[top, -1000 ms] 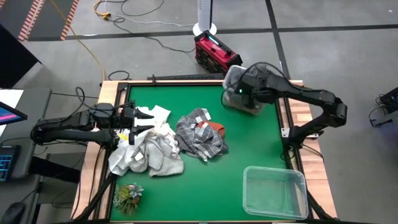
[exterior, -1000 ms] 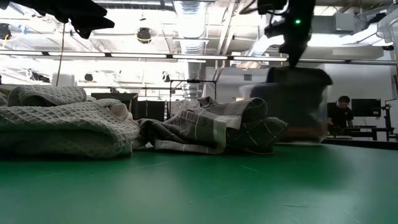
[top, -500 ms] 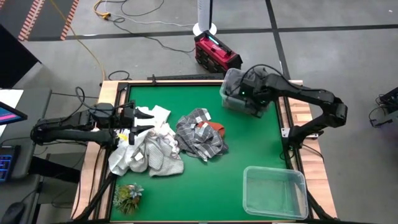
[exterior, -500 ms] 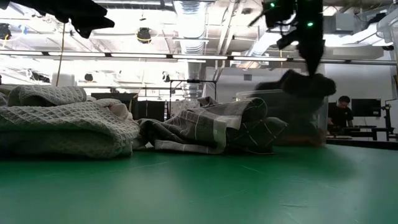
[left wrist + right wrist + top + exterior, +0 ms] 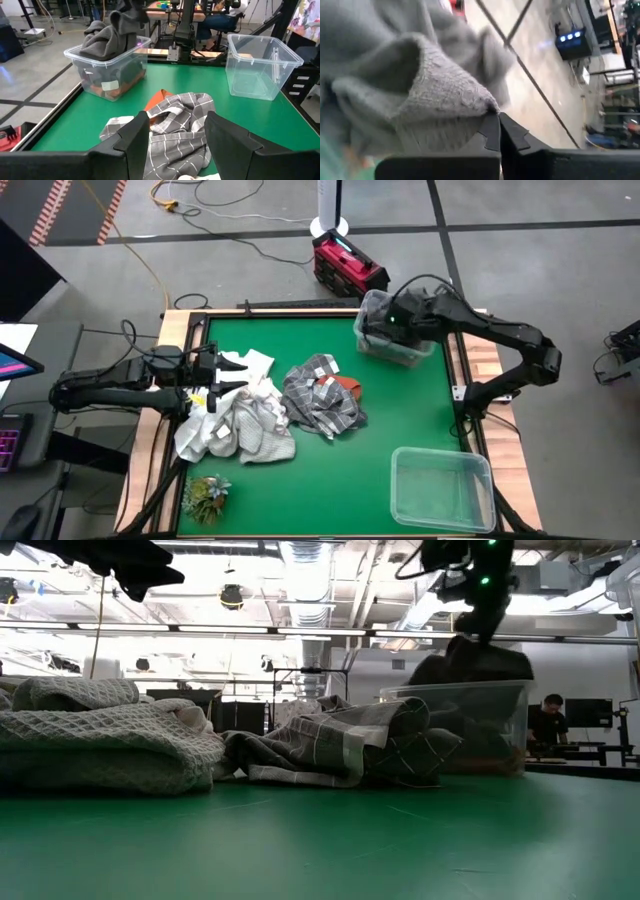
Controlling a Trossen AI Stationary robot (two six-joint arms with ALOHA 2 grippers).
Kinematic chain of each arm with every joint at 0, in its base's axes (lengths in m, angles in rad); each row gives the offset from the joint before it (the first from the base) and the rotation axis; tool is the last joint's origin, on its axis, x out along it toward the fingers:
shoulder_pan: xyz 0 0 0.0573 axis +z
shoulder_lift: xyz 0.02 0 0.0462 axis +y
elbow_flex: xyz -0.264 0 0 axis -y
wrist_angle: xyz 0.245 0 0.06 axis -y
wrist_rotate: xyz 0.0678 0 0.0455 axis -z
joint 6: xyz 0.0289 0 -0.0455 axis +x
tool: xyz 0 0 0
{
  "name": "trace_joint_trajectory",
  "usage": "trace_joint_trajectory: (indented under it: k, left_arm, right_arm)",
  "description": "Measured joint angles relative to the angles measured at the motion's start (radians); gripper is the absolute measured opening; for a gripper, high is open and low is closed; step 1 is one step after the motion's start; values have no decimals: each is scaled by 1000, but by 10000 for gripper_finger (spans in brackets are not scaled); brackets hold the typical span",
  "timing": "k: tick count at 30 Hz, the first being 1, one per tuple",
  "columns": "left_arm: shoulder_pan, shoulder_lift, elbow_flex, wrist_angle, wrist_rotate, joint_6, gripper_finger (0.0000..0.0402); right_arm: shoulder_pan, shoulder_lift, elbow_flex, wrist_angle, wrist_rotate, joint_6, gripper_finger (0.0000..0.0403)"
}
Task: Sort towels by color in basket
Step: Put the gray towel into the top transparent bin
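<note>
pale towels [image 5: 235, 425] heaped beside grey-checked towel [image 5: 320, 402] over rust-orange towel [image 5: 347, 386].

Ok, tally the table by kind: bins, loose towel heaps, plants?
Clear plastic bins: 2, empty bin and far bin, where the right gripper grips a dark grey towel.
Loose towel heaps: 2, pale heap by the left gripper, grey-checked heap.
Green leafy tuft: 1.
Total: 5.

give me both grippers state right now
left gripper: open, empty, above the towel pile.
right gripper: shut on the dark grey towel, over the far bin.
</note>
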Motion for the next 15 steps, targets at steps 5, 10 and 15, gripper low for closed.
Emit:
trace_joint_trajectory:
  k: [5,10,15]
  left_arm:
    - [0,0,0,-9,0,2,180]
    - [0,0,0,-23,0,2,180]
    - [0,0,0,-22,0,3,180]
  right_arm:
    - [-52,1,-81,344,-172,-136,13]
    - [-188,28,-181,437,-377,-94,13]
    - [-251,65,-239,408,-531,-83,13]
